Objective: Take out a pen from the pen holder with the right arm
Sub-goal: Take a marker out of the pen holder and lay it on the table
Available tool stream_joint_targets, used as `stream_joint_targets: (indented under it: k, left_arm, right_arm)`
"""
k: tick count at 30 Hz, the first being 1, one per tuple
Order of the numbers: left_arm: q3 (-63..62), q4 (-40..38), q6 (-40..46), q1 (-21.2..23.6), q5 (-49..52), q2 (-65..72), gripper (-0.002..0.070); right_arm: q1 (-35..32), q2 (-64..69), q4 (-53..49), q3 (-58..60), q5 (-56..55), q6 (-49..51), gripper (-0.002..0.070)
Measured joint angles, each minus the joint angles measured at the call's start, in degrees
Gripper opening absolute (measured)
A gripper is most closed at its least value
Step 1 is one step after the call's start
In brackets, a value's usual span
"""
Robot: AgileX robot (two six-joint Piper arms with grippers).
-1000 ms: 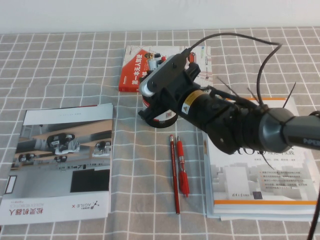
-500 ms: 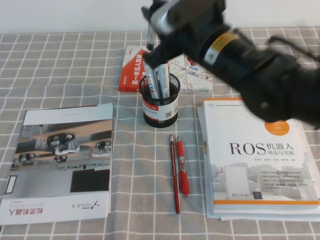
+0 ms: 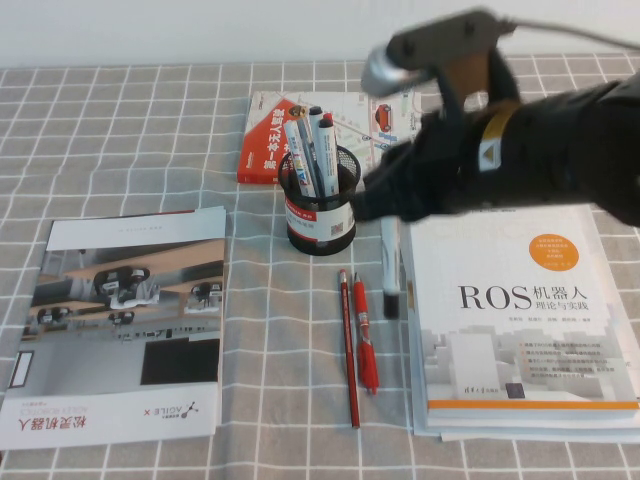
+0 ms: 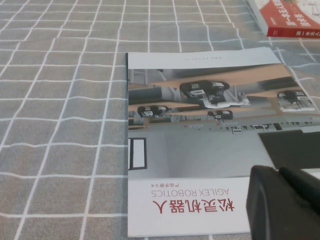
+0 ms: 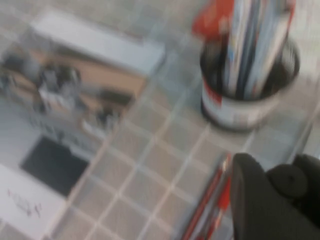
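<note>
desk (image 3: 120, 120): grey check cloth; the layout matches a second ago; nothing has been knocked about
AgileX brochure (image 3: 125, 320): flat on the robot's left; the left claw (image 4: 282, 200) is parked short of its near edge; spread or pressed together, I cannot tell
ROS book (image 3: 520, 310): on the robot's right, with the working arm hanging across its far edge
right arm (image 3: 540, 140): here's the big move; a second ago it was down on the cup, then it shot up high, and now it has swung away to the right
pen holder (image 3: 318, 215): black mesh cup, upright and back in plain sight; spare pens (image 3: 308, 150) still stand in it; the red book (image 3: 285, 135) lies just behind
right claw (image 3: 392, 200): above the desk between the cup and the ROS book; pinching the top end of the pen, as best the high view shows; the wrist view is too smeared to confirm
marker pen (image 3: 391, 275): out of the cup and hanging cap-down just beside the ROS book's left edge; whether its tip touches the cloth I cannot tell
red pen (image 3: 366, 345): lying untouched beside the red pencil (image 3: 349, 360), near the hanging marker
task: the extraction looks done to me; what remains, if anything, is a tidy set-down; a loose grip could drop the marker onto the red pair
</note>
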Motion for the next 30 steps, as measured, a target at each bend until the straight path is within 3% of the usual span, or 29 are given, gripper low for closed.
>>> stream_joint_targets:
  k: [7, 18, 30]
  left_arm:
    - [0.0, 0.0, 0.0, 0.0, 0.0, 0.0, -0.0004]
    - [0.0, 0.0, 0.0, 0.0, 0.0, 0.0, -0.0004]
    - [0.0, 0.0, 0.0, 0.0, 0.0, 0.0, -0.0004]
  right_arm:
    - [-0.28, 6.96, 3.19, 0.0, 1.95, 1.58, 0.0107]
    - [-5.93, 19.26, 11.2, -3.77, 2.13, 0.12, 0.0107]
    - [-6.97, 26.67, 12.76, -8.37, 3.14, -1.13, 0.0107]
